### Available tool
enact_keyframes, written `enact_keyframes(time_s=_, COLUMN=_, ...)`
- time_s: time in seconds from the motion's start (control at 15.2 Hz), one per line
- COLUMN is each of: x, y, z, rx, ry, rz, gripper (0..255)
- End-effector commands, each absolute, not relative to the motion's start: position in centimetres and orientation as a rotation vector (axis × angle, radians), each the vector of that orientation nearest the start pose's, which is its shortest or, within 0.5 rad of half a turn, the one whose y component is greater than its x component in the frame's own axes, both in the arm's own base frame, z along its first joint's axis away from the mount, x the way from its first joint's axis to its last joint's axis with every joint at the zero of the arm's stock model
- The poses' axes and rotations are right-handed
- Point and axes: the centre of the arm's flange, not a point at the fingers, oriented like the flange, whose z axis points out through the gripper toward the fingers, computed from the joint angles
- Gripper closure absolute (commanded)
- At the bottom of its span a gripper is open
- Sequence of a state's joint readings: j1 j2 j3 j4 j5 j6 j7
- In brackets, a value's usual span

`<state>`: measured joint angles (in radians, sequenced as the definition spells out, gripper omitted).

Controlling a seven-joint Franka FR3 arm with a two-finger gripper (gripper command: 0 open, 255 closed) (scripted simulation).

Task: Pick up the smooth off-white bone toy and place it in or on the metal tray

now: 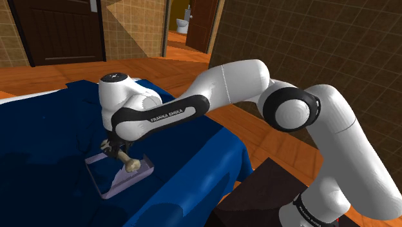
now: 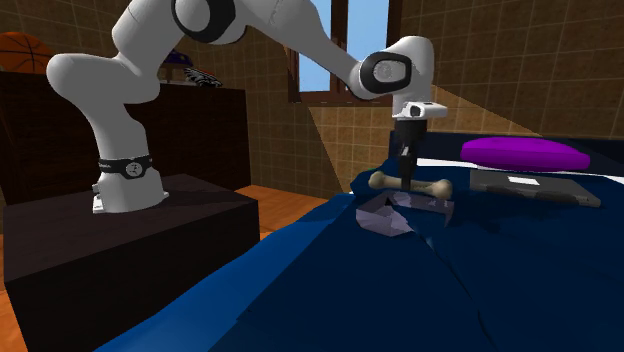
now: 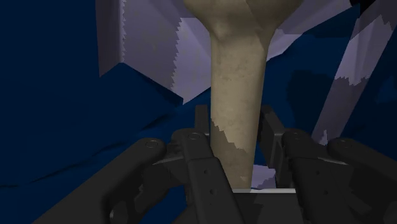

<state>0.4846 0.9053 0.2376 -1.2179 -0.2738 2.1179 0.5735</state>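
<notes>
In the shoulder view's lower left the gripper (image 1: 121,153) clasps the bone (image 1: 134,165) just over the tray (image 1: 111,184), so I judge only lowering and release remain.

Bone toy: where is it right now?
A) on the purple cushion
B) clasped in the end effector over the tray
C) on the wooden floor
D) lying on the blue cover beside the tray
B: the end effector is shut on the shaft of the bone toy, holding it over the tray.
</notes>
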Motion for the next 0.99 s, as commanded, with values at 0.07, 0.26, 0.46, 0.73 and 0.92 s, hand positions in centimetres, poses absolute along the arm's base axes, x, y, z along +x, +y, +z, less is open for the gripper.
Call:
enact_keyframes(time_s=0.07, x=60.9, y=45.3, z=22.0, rx=-3.152, ry=-0.315, rz=-0.073, gripper=255)
enact_keyframes(time_s=0.26, x=60.9, y=45.3, z=20.4, rx=-3.152, ry=-0.315, rz=-0.073, gripper=255)
enact_keyframes(time_s=0.46, x=60.9, y=45.3, z=20.4, rx=-3.152, ry=-0.315, rz=-0.073, gripper=255)
enact_keyframes(time_s=0.73, x=60.9, y=45.3, z=20.4, rx=-3.152, ry=-0.315, rz=-0.073, gripper=255)
enact_keyframes(time_s=0.92, x=60.9, y=45.3, z=20.4, rx=-3.152, ry=-0.315, rz=-0.073, gripper=0)
